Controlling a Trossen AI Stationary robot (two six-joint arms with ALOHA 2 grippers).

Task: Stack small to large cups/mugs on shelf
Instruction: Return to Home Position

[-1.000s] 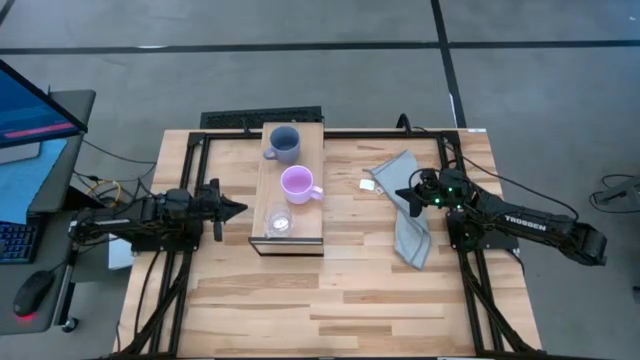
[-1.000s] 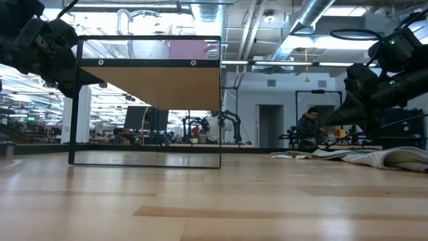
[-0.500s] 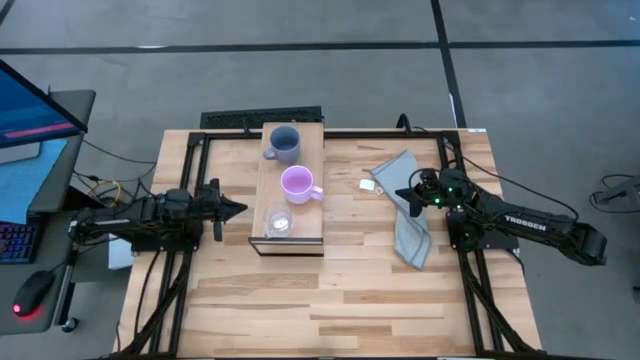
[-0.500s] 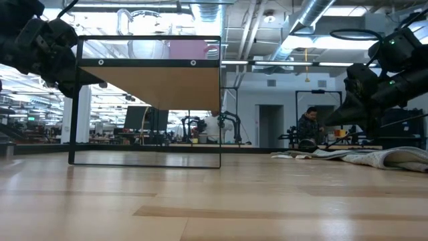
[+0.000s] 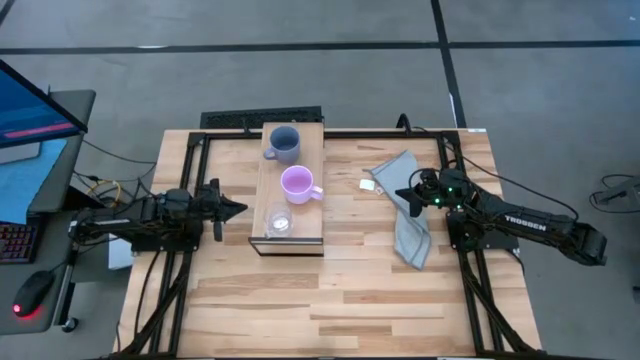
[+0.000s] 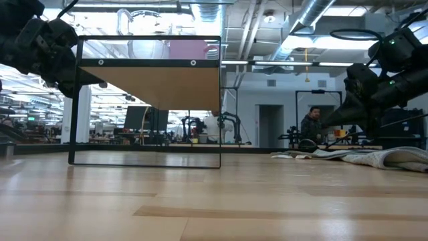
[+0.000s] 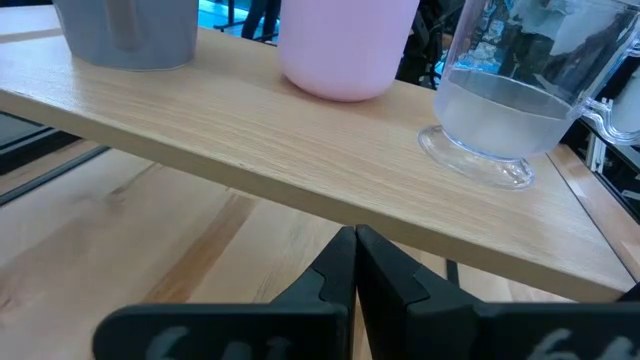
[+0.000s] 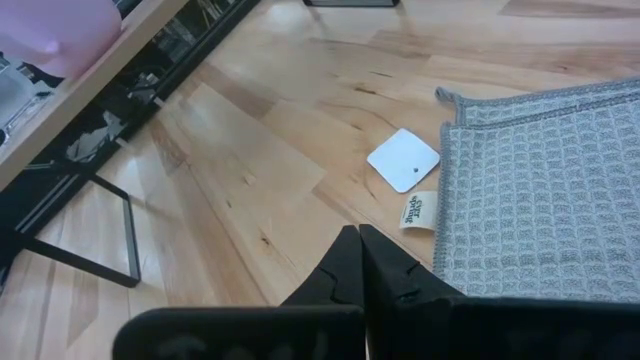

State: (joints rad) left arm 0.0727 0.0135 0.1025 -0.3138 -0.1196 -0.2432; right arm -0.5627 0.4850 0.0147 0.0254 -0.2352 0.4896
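Beside left end effector (image 5: 241, 209), shelf (image 5: 306, 226) (laden)

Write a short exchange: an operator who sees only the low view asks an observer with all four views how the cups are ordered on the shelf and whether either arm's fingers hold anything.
Operator: From table height I mostly see the shelf's underside. What order are the cups in?
Observer: From above, they stand in one row along the shelf: the clear cup at the dark-edged end, the lilac mug in the middle, the grey-blue mug at the opposite end.
Operator: Are the fingers holding anything?
Observer: No. The wrist views show the left gripper shut and empty beside the shelf, and the right gripper shut and empty over the table by a grey cloth.
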